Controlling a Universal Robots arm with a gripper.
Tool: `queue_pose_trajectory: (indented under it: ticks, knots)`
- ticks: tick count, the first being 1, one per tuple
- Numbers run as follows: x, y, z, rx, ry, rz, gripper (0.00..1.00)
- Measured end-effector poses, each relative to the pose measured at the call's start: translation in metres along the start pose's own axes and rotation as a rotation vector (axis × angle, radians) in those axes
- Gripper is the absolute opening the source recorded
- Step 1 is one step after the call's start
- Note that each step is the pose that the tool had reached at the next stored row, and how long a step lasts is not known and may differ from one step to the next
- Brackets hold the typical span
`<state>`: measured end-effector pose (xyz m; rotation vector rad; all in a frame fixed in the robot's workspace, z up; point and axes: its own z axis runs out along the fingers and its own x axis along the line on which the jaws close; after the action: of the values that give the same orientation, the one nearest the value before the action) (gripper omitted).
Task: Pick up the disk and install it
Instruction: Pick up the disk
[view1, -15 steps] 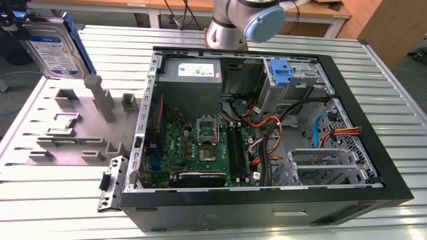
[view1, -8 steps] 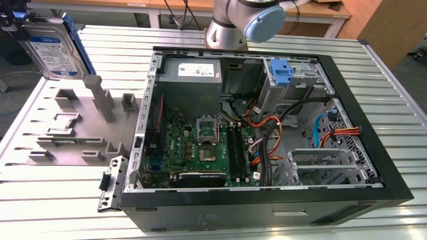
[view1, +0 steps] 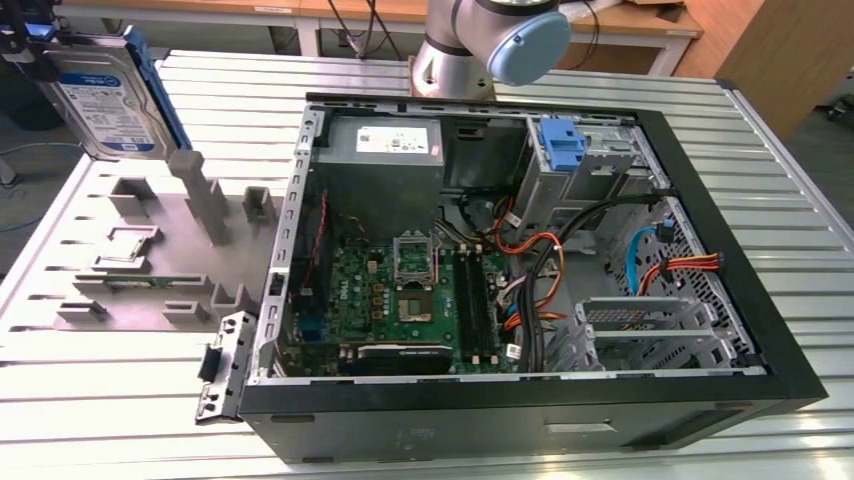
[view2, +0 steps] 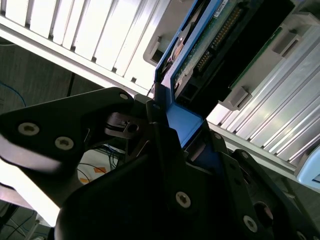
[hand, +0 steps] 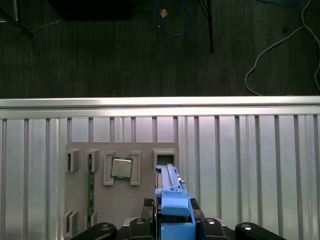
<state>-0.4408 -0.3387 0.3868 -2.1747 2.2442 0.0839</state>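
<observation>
The disk (view1: 114, 90), a silver drive with a white-and-blue label in a blue bracket, hangs upright in the air at the exterior view's upper left, above the grey holder plate (view1: 147, 265). My gripper (view1: 27, 45) is shut on the edge of its blue bracket. In the second wrist view the black fingers (view2: 150, 125) clamp the blue bracket (view2: 182, 122), and the disk's green circuit board (view2: 210, 45) shows beyond. In the first wrist view the bracket (hand: 172, 202) sits in my gripper (hand: 172, 222), over an open slot (hand: 165, 159) of the holder plate.
The open computer case (view1: 747, 300) lies on the slatted metal table (view1: 134, 400), holding a motherboard (view1: 400, 295), grey power supply (view1: 380, 145), blue latch piece with metal cage (view1: 567, 150) and loose cables. The holder plate carries a processor chip (hand: 121, 168) and memory stick (hand: 90, 180). The arm's base (view1: 487, 40) stands behind the case.
</observation>
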Motion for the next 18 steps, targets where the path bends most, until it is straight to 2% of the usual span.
queue_pose_trajectory:
  ticks: [18]
  knots:
    - [0.0000, 0.0000, 0.0000, 0.0001, 0.0020, 0.000, 0.37]
